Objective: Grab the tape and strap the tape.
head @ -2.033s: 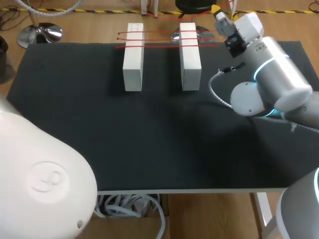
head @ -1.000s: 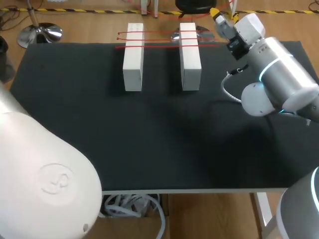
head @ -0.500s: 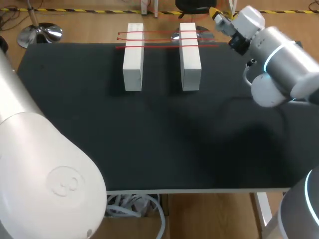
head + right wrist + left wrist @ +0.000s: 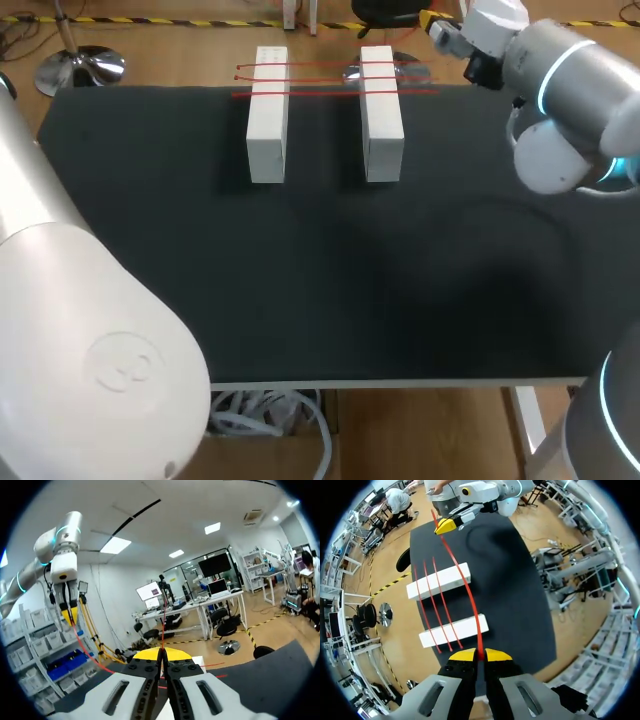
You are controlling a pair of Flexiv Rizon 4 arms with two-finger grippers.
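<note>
Black table (image 4: 300, 270) with one red tape (image 4: 471, 602) stretched in the air between both grippers.
At 7 o'clock in the head view the left arm (image 4: 80, 340) hides that corner of the table. The left gripper (image 4: 480, 654) shows only in the wrist views, its fingers closed on the tape's near end. Toward 12 o'clock stand the left block (image 4: 268, 125) and the right block (image 4: 381, 120), white and apart, with three red strips (image 4: 320, 70) across their far ends. At 1 o'clock the right gripper (image 4: 437, 22) pinches the tape's other end.
</note>
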